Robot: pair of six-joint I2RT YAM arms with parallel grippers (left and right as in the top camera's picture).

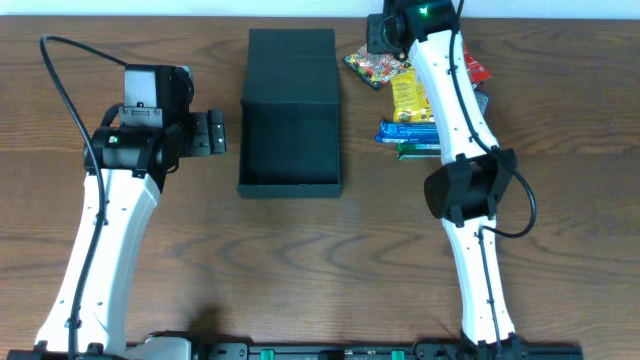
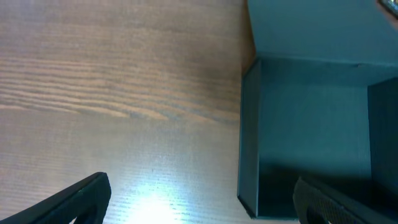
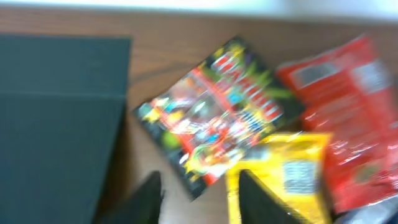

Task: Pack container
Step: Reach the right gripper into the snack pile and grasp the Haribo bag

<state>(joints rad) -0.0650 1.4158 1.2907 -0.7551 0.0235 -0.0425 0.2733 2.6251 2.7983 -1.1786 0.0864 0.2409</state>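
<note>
Beside the dark green-black matte cardboard container [image 1: 290,100], the left gripper [image 1: 218,133] is being held spread; the right gripper [image 3: 199,186] is being shown parted only by its wrist view.

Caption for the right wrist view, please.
Right gripper, open, above a multicoloured packet; yellow packet and red packet beside it; dark container at left.

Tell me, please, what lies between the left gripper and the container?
Only bare table; the overhead view shows it between the left gripper and the container.
</note>
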